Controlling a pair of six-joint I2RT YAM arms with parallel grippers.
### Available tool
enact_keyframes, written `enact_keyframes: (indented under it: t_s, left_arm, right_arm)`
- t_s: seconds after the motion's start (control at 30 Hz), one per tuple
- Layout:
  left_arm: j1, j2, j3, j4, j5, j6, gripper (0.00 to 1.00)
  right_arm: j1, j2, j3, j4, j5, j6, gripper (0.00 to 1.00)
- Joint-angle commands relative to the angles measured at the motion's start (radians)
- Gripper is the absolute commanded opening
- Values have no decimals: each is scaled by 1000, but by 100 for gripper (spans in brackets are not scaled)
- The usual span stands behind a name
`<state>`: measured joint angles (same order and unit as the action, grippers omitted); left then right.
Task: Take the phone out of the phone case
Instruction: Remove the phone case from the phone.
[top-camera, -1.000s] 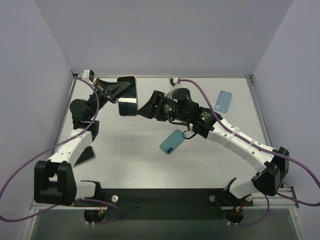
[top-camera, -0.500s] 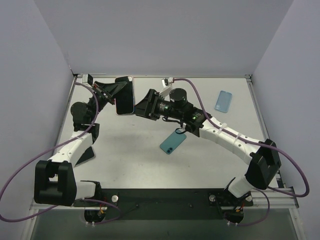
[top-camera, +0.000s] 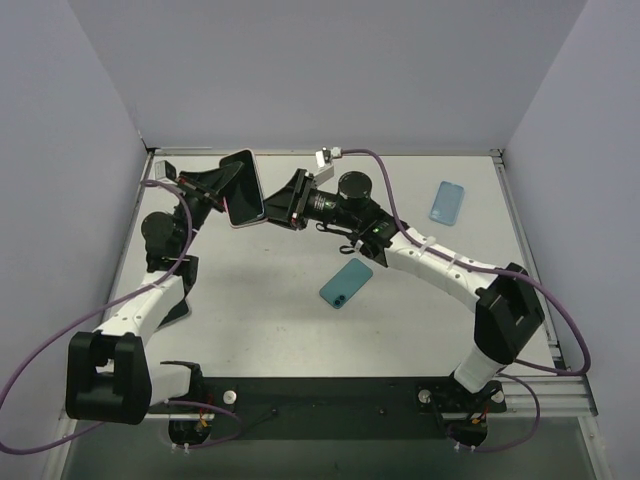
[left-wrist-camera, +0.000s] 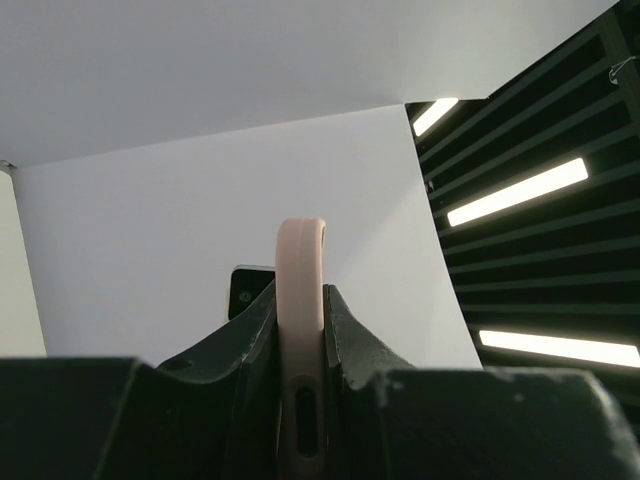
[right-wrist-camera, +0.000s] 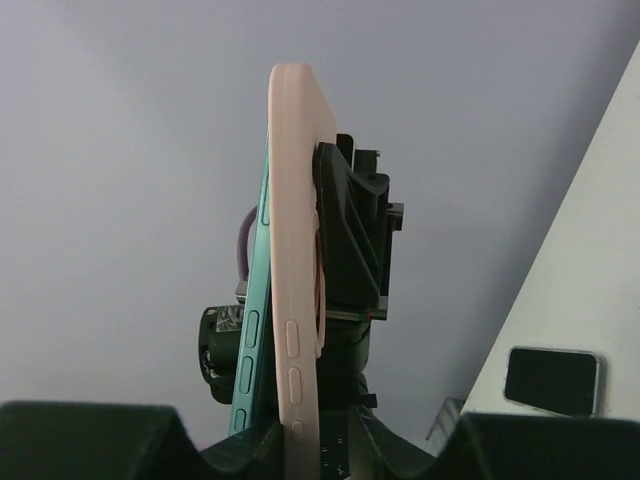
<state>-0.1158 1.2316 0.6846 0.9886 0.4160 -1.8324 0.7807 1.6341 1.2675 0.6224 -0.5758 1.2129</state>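
Note:
A phone in a pink case (top-camera: 243, 190) is held in the air at the back left of the table. My left gripper (top-camera: 228, 186) is shut on it. In the left wrist view the pink case (left-wrist-camera: 300, 290) stands edge-on, pinched between the fingers of the left gripper (left-wrist-camera: 300, 330). My right gripper (top-camera: 283, 200) is at the case's right side. In the right wrist view the pink case (right-wrist-camera: 292, 240) runs down between the closing jaws of the right gripper (right-wrist-camera: 320, 435). The teal phone (right-wrist-camera: 252, 330) has its edge standing slightly off the case on the left.
A teal phone (top-camera: 345, 283) lies on the grey table (top-camera: 260, 320) near the middle. A light blue phone (top-camera: 447, 202) lies at the back right. A black phone (top-camera: 176, 309) lies by the left arm, also in the right wrist view (right-wrist-camera: 552, 380). Walls enclose the table.
My left gripper has swung the cased phone a little left and tilted it. My right arm has reached further left, bringing its gripper up to the phone's right edge.

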Motion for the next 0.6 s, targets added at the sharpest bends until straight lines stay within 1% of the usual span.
enact_keyframes:
  t_s: [0.0, 0.03, 0.1, 0.13, 0.23, 0.3, 0.33, 0.37, 0.4, 0.43, 0.53, 0.57]
  left_arm:
    - [-67, -87, -2, 177, 253, -1, 0]
    - [-67, -86, -3, 176, 253, 1, 0]
    - [-67, -80, -8, 176, 253, 7, 0]
    - [-68, -78, -14, 177, 254, 8, 0]
    - [-67, -66, -19, 183, 260, 13, 0]
    - [-65, -60, -16, 183, 273, 16, 0]
    - [-65, -55, -11, 182, 280, 18, 7]
    - [-67, -50, -7, 180, 285, 21, 17]
    - [-64, -43, -7, 182, 290, 24, 45]
    - [-64, -41, -10, 176, 297, 30, 60]
    - [-62, -32, -20, 128, 297, 64, 95]
    - [-68, -27, -22, 102, 300, 74, 97]
  right_arm:
    - [-55, 66, 50, 192, 140, 181, 20]
    - [-55, 66, 44, 207, 134, 195, 12]
    - [-57, 67, 41, 244, 125, 238, 2]
    - [-57, 67, 33, 255, 122, 249, 0]
    - [-64, 43, 17, 243, 132, 244, 0]
    - [-73, -3, -2, 142, 148, 185, 0]
    - [-90, -22, -13, 104, 168, 168, 0]
    - [-101, -40, -48, 61, 174, 157, 0]
    - [-118, -72, -69, 56, 175, 157, 0]
    - [-150, -88, -95, 56, 169, 158, 0]
    - [-201, -181, -190, 2, 178, 119, 0]
    - [-233, -210, -216, -24, 203, 113, 0]
